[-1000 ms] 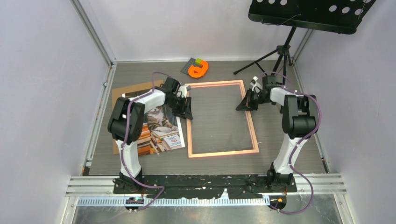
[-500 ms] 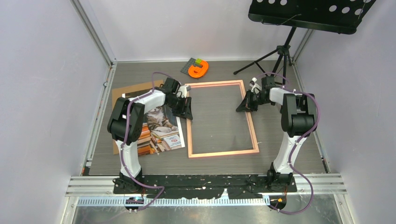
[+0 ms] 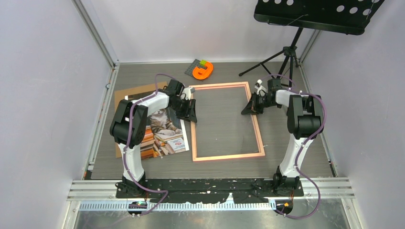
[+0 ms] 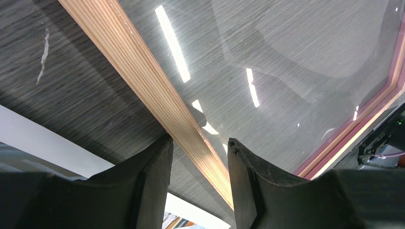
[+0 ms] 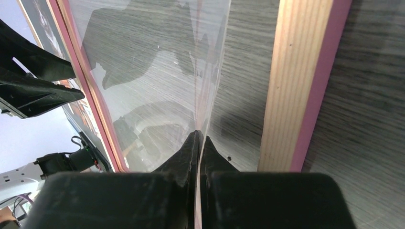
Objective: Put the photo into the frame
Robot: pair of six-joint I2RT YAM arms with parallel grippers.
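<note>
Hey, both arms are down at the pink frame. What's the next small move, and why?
Probably close the left pincer on the left rail of the frame. Its jaws stand apart astride that rail, while the right pincer is shut on the edge of the clear pane. Steadying the frame should let the pane lift away, since the photo lies outside it, to the left.

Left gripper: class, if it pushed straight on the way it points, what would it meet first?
The left gripper would probably meet the side rail of the frame, running between its open jaws; the table lies just beneath, though depth is unclear.
</note>
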